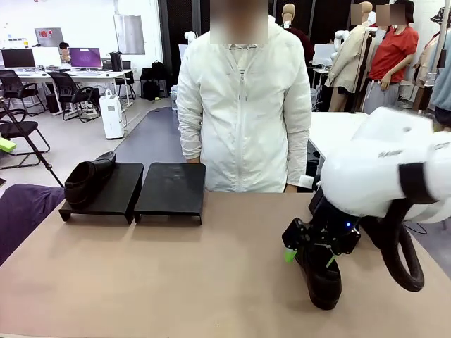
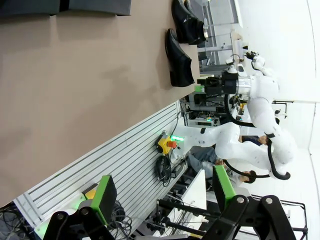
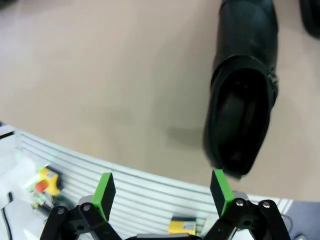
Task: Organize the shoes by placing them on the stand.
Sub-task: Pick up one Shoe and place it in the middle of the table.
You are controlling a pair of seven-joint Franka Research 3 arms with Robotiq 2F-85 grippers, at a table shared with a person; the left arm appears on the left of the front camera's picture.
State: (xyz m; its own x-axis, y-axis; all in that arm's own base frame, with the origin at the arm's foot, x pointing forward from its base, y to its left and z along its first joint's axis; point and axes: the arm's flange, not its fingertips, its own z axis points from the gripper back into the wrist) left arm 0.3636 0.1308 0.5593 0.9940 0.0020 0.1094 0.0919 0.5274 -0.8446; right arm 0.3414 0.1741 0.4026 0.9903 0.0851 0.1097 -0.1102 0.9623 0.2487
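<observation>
Shoe [image 3: 242, 100] lay on the table [image 3: 100, 75] just ahead of the right gripper [image 3: 162, 187], its heel end near one green pad [image 3: 220, 190] and offset to that side of the wide, empty jaws. The left gripper [image 2: 164, 192] was also wide and empty, other shoes [image 2: 187, 20] well ahead of it. One shoe [image 1: 88, 179] rested on the stand [image 1: 173, 190], with a person [image 1: 243, 105] behind.
</observation>
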